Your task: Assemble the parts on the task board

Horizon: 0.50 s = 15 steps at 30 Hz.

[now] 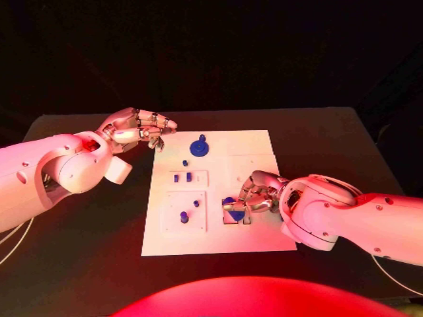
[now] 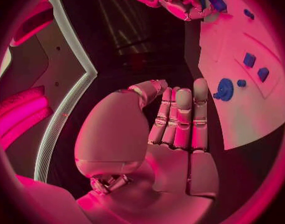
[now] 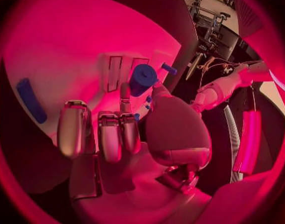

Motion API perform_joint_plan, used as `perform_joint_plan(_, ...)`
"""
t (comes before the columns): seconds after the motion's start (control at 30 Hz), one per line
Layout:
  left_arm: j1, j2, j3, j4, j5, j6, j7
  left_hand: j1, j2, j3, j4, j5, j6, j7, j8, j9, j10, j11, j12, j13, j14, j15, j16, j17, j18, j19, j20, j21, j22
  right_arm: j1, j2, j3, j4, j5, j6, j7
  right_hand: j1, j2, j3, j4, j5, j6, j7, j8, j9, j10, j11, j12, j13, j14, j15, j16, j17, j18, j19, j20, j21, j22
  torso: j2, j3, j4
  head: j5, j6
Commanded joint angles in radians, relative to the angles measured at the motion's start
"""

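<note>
The white task board (image 1: 221, 231) lies in the middle of the black table. My right hand (image 1: 256, 197) hovers above the board's right half and pinches a blue cylindrical part (image 3: 142, 79) between thumb and a finger; the same part (image 1: 232, 207) shows under its fingers. My left hand (image 1: 135, 128) hovers by the board's far left corner, holding nothing, fingers partly bent and side by side (image 2: 179, 117). A blue gear (image 1: 200, 146) stands at the board's far end. Small blue parts (image 1: 176, 177) sit in the left recesses.
Two more blue parts (image 1: 184, 216) sit in the near left recess of the board. A blue part (image 3: 30, 100) lies on the board beside my right hand. Bare black table (image 1: 88, 264) surrounds the board on all sides.
</note>
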Motion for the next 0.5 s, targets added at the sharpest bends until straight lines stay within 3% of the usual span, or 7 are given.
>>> perform_joint_plan(0.03, 0.000, 0.000, 0.001, 0.003, 0.007, 0.006, 0.008, -0.010, 0.001, 0.003, 0.002, 0.005, -0.007, -0.001, 0.007, 0.001, -0.007, -0.001, 0.006, -0.001, 0.003, 0.003, 0.004, 0.000, 0.016, -0.005, -0.002, 0.006, 0.001, -0.001, 0.003, 0.000, -0.002, -0.045, 0.015, -0.001, -0.019, -0.020, -0.019, 0.001, -0.029, -0.005, 0.006, 0.005, 0.003, 0.104, -0.008, 0.004, 0.263, 0.104, -0.007, 0.005, 0.263, -0.005, 0.021, -0.005, -0.006, 0.111, 0.000, 0.0003, -0.0003, 0.004, -0.002)
perform_joint_plan(0.33, 0.001, 0.000, 0.001, 0.003, 0.007, 0.005, 0.007, -0.013, 0.001, 0.003, 0.003, 0.005, -0.008, -0.001, 0.008, 0.001, -0.008, -0.001, 0.007, -0.001, 0.003, 0.003, 0.005, 0.001, 0.016, -0.005, -0.001, 0.006, 0.001, -0.001, 0.002, 0.000, 0.000, -0.052, 0.007, 0.000, -0.034, -0.032, -0.031, 0.001, -0.042, -0.008, 0.007, 0.005, 0.005, 0.104, -0.008, 0.004, 0.263, 0.104, -0.007, 0.005, 0.263, -0.004, 0.019, -0.005, -0.011, 0.109, -0.001, 0.0010, -0.0023, 0.004, -0.003)
perform_joint_plan(0.5, 0.001, 0.000, 0.001, 0.003, 0.007, 0.004, 0.007, -0.013, 0.001, 0.003, 0.003, 0.005, -0.008, -0.001, 0.008, 0.001, -0.008, -0.001, 0.007, -0.001, 0.003, 0.003, 0.005, 0.001, 0.016, -0.005, -0.001, 0.006, 0.001, -0.002, -0.008, 0.000, 0.011, -0.060, 0.000, 0.007, -0.031, -0.022, -0.026, 0.001, -0.039, -0.009, 0.006, 0.006, 0.006, 0.104, -0.008, 0.004, 0.263, 0.104, -0.007, 0.005, 0.263, -0.004, 0.020, -0.004, -0.011, 0.110, 0.000, 0.0014, -0.0012, 0.004, -0.002)
